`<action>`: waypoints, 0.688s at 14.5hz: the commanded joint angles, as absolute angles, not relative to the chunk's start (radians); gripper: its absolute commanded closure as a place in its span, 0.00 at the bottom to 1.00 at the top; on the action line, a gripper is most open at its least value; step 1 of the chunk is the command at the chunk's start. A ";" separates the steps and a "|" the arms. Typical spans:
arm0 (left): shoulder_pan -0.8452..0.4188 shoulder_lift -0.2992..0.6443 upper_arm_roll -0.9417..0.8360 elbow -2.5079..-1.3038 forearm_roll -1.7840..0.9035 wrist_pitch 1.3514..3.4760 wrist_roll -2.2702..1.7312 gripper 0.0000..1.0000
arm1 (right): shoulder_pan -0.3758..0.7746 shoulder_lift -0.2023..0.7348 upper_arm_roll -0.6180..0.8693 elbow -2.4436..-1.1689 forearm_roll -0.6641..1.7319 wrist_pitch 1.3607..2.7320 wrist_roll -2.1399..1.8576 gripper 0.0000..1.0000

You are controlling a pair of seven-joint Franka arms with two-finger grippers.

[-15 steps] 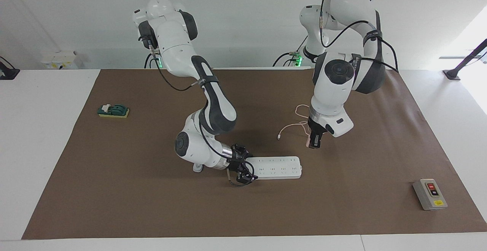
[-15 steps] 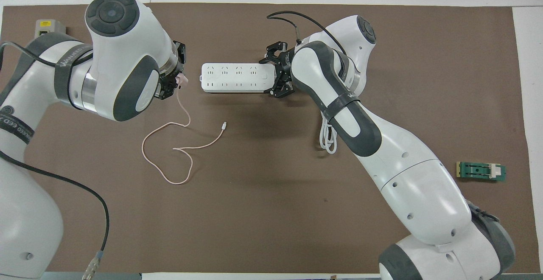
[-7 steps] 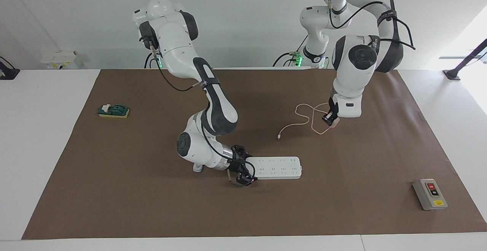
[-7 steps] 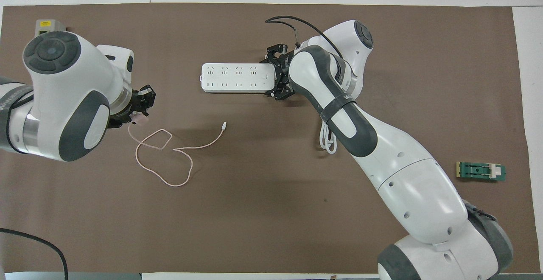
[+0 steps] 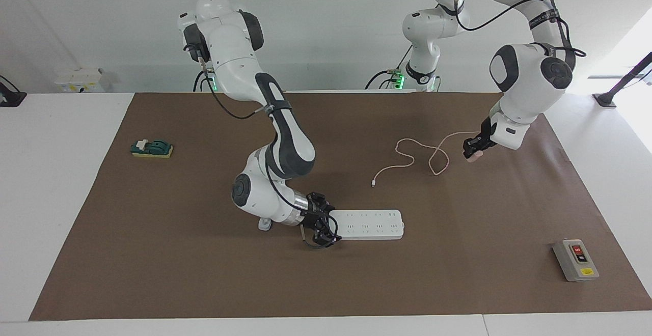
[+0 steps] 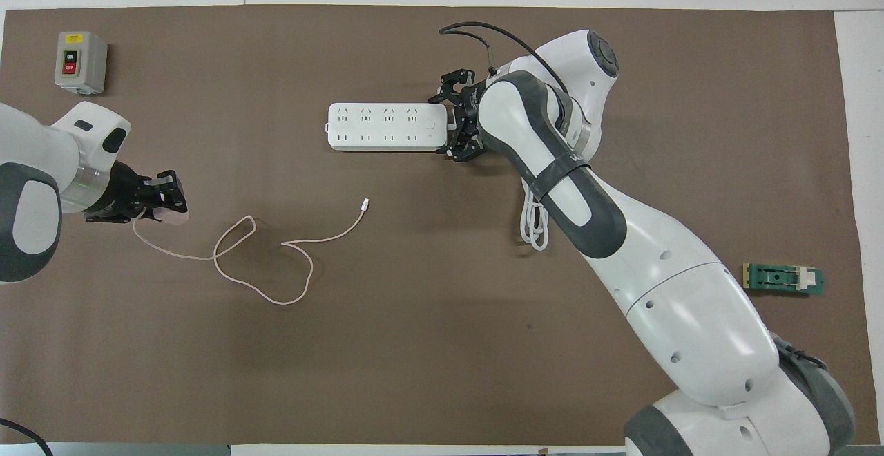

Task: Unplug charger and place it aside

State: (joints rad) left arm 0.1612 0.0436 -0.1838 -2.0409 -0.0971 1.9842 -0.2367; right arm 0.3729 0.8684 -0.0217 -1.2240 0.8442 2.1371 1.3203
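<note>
My left gripper (image 5: 473, 150) is shut on the charger (image 5: 476, 157), a small pale pink cube, and holds it well above the brown mat toward the left arm's end of the table; it also shows in the overhead view (image 6: 164, 202). The charger's thin pink cable (image 5: 432, 162) trails in loops on the mat to its loose tip (image 5: 373, 184). The white power strip (image 5: 372, 224) lies flat with all its sockets bare. My right gripper (image 5: 325, 230) is open around the strip's end toward the right arm's side (image 6: 452, 124).
The grey box with red and black buttons (image 5: 575, 259) sits on the mat farther from the robots, at the left arm's end. A green and yellow block (image 5: 151, 148) lies at the right arm's end. The strip's thick white cord (image 6: 533, 224) is coiled under the right arm.
My left gripper has carried the charger away from the power strip toward the left arm's end of the table, dragging the cable out. The right gripper and strip have stayed put.
</note>
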 commanded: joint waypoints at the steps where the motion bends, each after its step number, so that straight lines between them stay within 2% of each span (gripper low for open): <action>1: 0.178 0.029 -0.195 -2.071 -0.120 2.014 -0.210 0.00 | 0.365 0.760 -0.015 -1.354 0.839 2.126 1.295 0.00; 5: 0.143 0.037 -0.193 -2.051 -0.118 2.026 -0.236 0.00 | 0.361 0.678 -0.029 -1.428 0.836 2.112 1.295 0.00; 10: 0.083 -0.040 -0.172 -1.979 -0.048 2.008 -0.235 0.00 | 0.353 0.577 -0.073 -1.488 0.818 2.051 1.290 0.00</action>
